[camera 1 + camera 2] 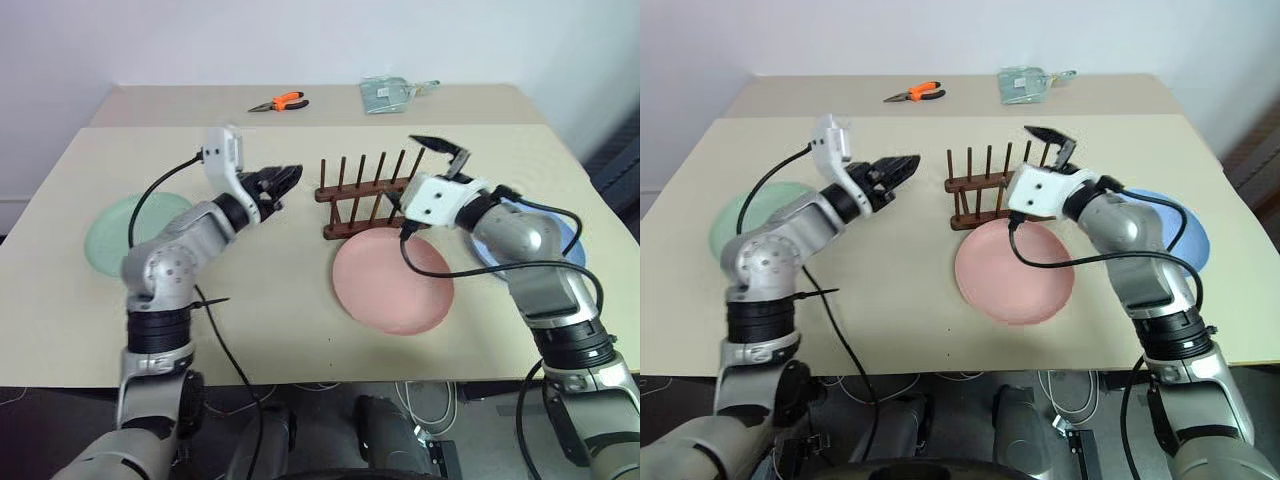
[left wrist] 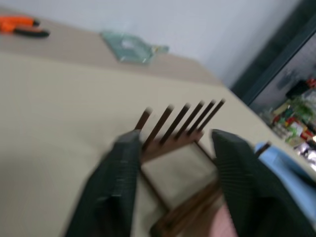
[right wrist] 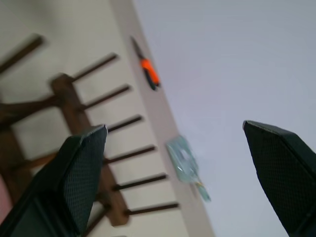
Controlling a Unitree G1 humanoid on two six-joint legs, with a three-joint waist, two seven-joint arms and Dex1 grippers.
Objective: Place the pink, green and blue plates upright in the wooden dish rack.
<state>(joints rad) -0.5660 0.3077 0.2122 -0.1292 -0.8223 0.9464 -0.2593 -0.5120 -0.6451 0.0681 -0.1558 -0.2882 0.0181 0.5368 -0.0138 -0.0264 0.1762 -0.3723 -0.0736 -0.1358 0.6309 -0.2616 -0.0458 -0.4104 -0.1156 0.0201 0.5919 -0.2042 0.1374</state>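
Risk: pink plate (image 1: 392,282) flat on worktop (image 1: 290,290), lower centre, rim just beside wooden dish rack (image 1: 365,196); thin edge hard to pinch, cd slide into rack & shove it. Green plate (image 1: 118,232) flat at left, blue plate (image 1: 1185,232) flat at right. Left tool (image 1: 283,182) level, aimed at rack, parted, empty. Right tool (image 1: 440,153) over rack's right end, wide, empty.
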